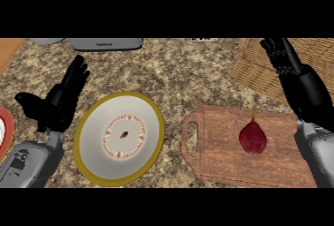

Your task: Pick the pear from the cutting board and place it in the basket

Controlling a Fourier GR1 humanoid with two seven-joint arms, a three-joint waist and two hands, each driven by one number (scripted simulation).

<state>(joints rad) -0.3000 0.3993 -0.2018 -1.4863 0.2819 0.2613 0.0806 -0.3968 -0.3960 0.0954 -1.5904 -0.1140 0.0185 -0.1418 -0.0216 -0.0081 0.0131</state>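
The dark red pear [252, 137] lies on the wooden cutting board [222, 159], not grasped, while the right hand [279, 52], fingers straight and empty, reaches over the wicker basket [257, 66] beyond the board.

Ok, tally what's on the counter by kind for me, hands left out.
Fruit: 1, the dark red pear
Cutting boards: 1, the wooden cutting board
Baskets: 1, the wicker basket
Plates: 2, the yellow-rimmed plate and the orange-rimmed plate cut off at the left edge
Grey things at the top edge: 2, unclear
Total: 7
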